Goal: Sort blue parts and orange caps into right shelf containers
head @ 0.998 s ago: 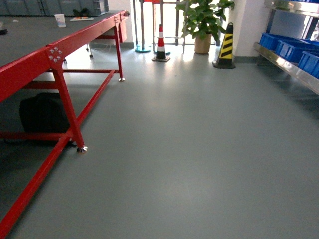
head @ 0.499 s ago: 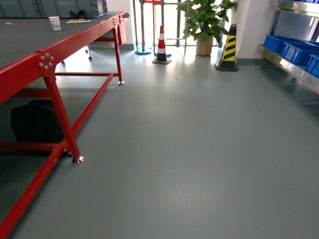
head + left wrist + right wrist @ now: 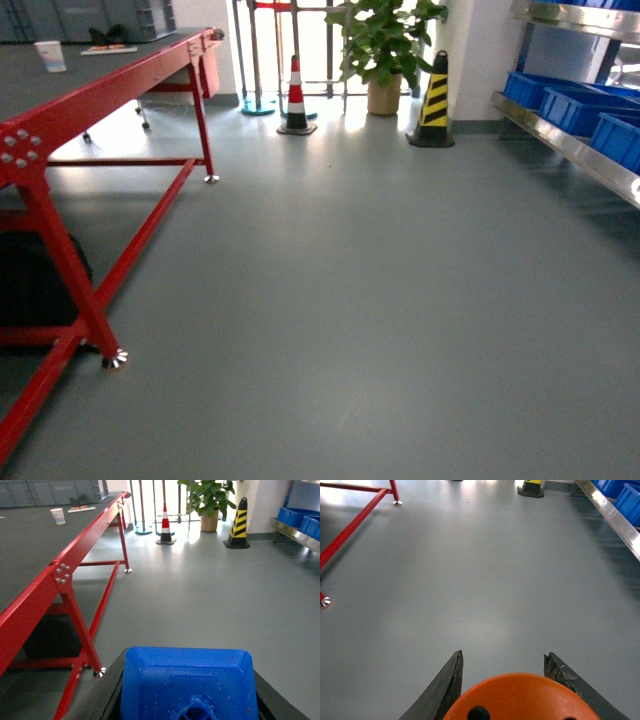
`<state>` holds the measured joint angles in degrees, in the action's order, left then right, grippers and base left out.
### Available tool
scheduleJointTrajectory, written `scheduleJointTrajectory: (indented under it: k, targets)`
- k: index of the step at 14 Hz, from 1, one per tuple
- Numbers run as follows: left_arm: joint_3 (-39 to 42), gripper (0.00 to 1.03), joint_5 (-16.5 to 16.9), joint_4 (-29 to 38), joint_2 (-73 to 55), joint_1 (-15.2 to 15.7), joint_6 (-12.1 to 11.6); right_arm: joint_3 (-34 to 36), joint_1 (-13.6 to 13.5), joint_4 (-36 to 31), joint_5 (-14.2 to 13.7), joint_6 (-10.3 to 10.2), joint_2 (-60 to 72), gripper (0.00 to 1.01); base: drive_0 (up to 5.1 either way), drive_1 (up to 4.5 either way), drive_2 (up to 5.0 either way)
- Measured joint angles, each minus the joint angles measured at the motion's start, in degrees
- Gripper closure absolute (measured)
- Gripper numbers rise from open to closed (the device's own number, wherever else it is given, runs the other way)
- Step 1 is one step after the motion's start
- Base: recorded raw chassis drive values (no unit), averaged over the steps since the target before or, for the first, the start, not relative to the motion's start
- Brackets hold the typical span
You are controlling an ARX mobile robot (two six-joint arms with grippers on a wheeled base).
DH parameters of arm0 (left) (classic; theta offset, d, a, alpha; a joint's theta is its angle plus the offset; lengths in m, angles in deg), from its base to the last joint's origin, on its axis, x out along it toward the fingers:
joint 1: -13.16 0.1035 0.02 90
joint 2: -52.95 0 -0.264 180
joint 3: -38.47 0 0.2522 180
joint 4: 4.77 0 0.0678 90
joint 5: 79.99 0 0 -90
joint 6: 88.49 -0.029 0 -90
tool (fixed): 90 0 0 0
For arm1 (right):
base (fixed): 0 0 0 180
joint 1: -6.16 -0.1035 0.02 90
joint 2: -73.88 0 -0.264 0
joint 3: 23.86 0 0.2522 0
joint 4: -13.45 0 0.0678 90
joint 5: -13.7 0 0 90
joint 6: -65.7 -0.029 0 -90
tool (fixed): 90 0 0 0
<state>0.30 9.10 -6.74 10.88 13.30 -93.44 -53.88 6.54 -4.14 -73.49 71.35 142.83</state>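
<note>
In the left wrist view my left gripper (image 3: 189,656) is shut on a blue part (image 3: 190,685), which fills the gap between the black fingers (image 3: 107,687). The right wrist view shows my right gripper (image 3: 503,655) shut on an orange cap (image 3: 520,700); its flat top with dark holes faces the camera. The right shelf containers, blue crates (image 3: 578,106), stand on a metal shelf (image 3: 565,143) along the right wall, far ahead of both grippers. The crates also show at the edge of both wrist views (image 3: 296,516) (image 3: 626,501). Neither gripper appears in the head view.
A long red-framed table (image 3: 110,88) runs along the left, with a black bag (image 3: 30,285) under it and a paper cup (image 3: 48,55) on top. A red-white cone (image 3: 295,95), a yellow-black cone (image 3: 433,100) and a potted plant (image 3: 385,50) stand at the back.
The head view has swung right and moved forward: the table, cones and plant slid left, and more of the shelf with blue crates has come into view.
</note>
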Motion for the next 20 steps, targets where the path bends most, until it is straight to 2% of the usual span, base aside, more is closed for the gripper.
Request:
scheduleJointTrajectory:
  k: [8,20]
  targets:
    - [0.00,0.58,0.02,0.11,-0.07,0.00,0.00,0.00,0.00,-0.07,0.02,0.02,-0.02,0.59,-1.9,2.65,-5.4]
    - [0.02,0.58,0.02,0.07,-0.20,-0.09,0.00,-0.02,0.00,0.02,0.04,0.00,0.02,0.59,-1.6,-1.56,-1.6]
